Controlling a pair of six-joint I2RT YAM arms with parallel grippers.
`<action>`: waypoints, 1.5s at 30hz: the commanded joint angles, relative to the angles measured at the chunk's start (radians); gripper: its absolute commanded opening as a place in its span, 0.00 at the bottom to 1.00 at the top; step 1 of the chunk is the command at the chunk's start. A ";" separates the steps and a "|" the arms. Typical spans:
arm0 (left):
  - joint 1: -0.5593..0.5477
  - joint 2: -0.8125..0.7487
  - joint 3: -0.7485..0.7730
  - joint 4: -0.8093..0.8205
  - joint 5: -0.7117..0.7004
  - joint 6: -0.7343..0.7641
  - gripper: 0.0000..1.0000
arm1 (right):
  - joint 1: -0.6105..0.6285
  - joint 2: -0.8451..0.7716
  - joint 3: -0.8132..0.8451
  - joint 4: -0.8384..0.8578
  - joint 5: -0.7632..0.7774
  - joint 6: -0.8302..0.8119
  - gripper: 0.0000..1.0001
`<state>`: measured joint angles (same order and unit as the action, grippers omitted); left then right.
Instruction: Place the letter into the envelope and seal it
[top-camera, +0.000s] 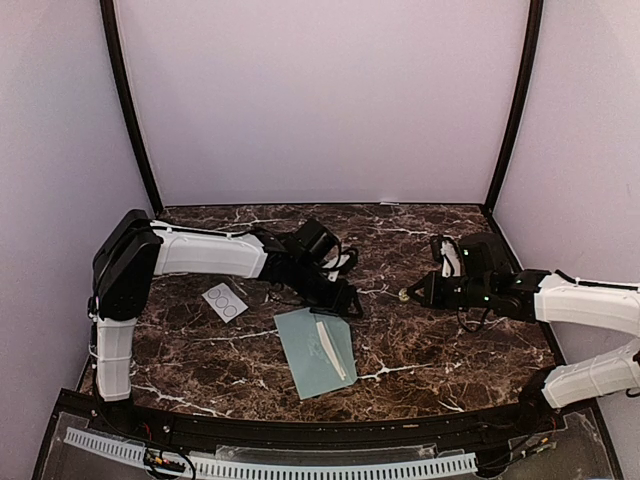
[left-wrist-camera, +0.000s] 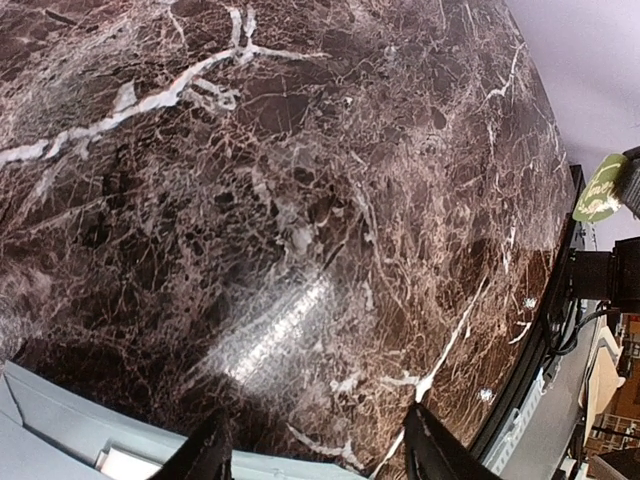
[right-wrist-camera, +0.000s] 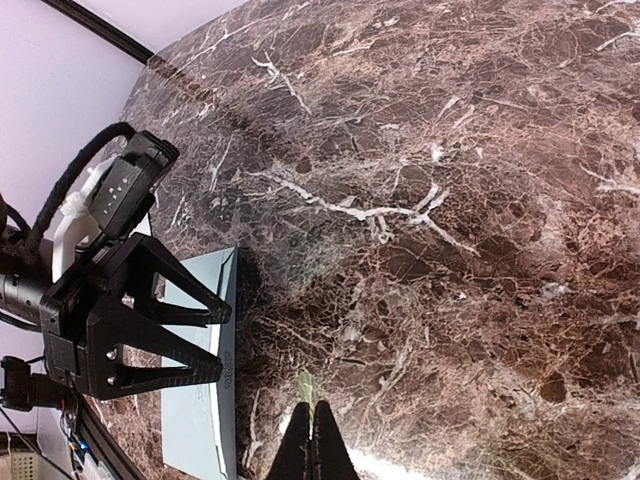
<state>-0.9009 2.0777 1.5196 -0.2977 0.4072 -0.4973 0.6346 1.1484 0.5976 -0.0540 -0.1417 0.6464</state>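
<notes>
Top external view shows the pale blue-green paper envelope (top-camera: 315, 350) lying flat on the dark brown marble worktop (top-camera: 450, 350). No large sheet lies loose anywhere around the envelope. The off-white paper letter (top-camera: 332, 350) appears only as a narrow pale sliver along the envelope's right half, so I judge it folded and tucked in, or nearly so. Whether that sliver is the letter's edge or the inside of the flap, I cannot tell.

The left hand (top-camera: 348, 303) hovers at the envelope's far edge, fingers apart with nothing between them. The right hand (top-camera: 412, 292) sits well to the right of the envelope, fingers pressed together. A small yellow-green bit (left-wrist-camera: 598, 190) shows at its tips, and what it is I cannot tell. The small white strip with three circles (top-camera: 225, 301) lies just left of the envelope's far corner.

Insertion looks largely done; closing and sealing the flap appears left.
</notes>
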 joint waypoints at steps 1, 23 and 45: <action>-0.004 -0.042 -0.014 -0.055 0.003 0.029 0.57 | -0.005 0.004 -0.003 0.026 -0.002 0.009 0.00; -0.004 -0.481 -0.460 0.069 -0.198 -0.120 0.61 | 0.008 0.119 -0.002 0.157 -0.207 -0.031 0.00; 0.025 -0.582 -0.877 0.276 -0.170 -0.248 0.31 | 0.142 0.473 0.019 0.785 -0.396 0.190 0.00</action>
<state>-0.8898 1.4723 0.6685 -0.0952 0.2314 -0.7486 0.7544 1.5959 0.5877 0.5423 -0.5190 0.8051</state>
